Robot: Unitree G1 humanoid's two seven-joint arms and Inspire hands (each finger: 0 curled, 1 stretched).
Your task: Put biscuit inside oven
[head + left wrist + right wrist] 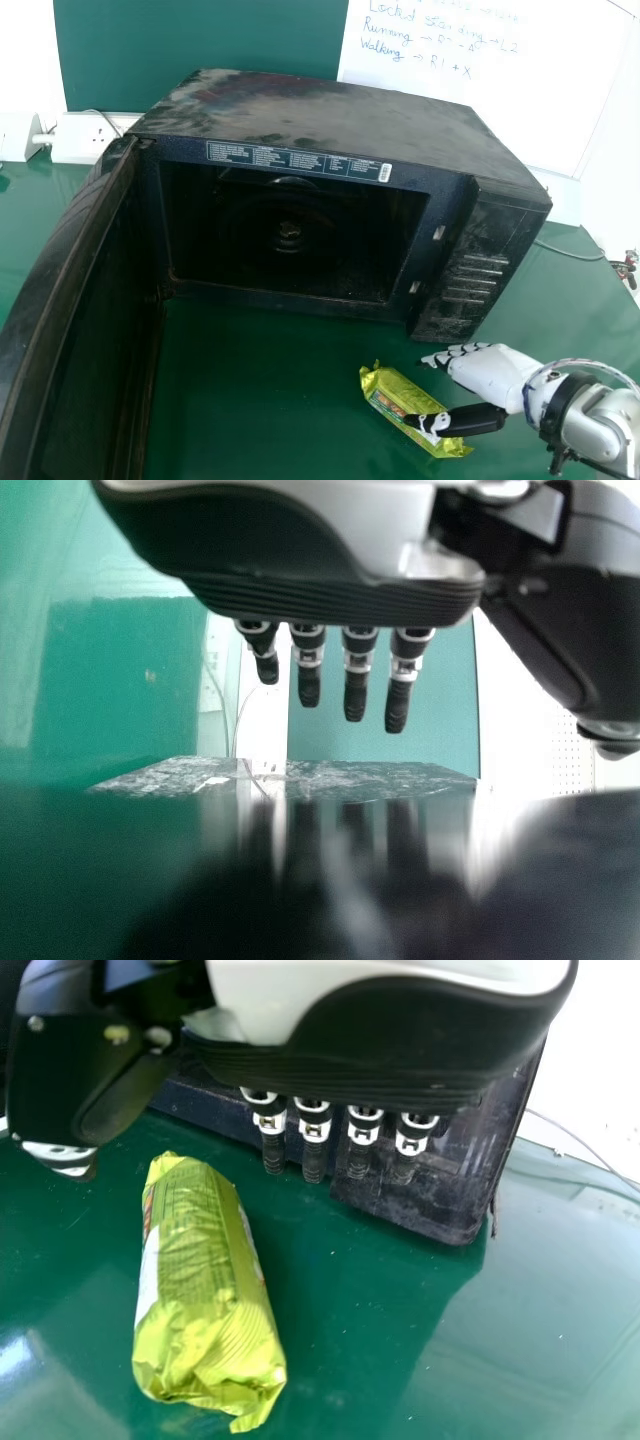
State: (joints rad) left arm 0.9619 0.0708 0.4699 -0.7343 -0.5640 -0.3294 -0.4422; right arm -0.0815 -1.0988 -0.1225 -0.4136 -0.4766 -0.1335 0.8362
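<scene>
The yellow-green biscuit packet (pixel 415 408) lies on the table in front of the oven's right part. My right hand (pixel 485 372) is over it, fingers straight beyond the packet and thumb above its near part. In the right wrist view the right hand (pixel 340 1145) has its fingers extended, and the packet (pixel 205 1290) lies apart from them. The black oven (pixel 340 115) has its door (pixel 62 300) swung wide at the left, its dark cavity bare of food. My left hand (pixel 350 670) hangs with relaxed, straight fingers in the left wrist view.
The green table (pixel 250 400) stretches in front of the oven. White sockets (pixel 85 138) stand behind the oven at the left, and a cable (pixel 570 250) runs along the table at the right. A whiteboard (pixel 560 90) is behind.
</scene>
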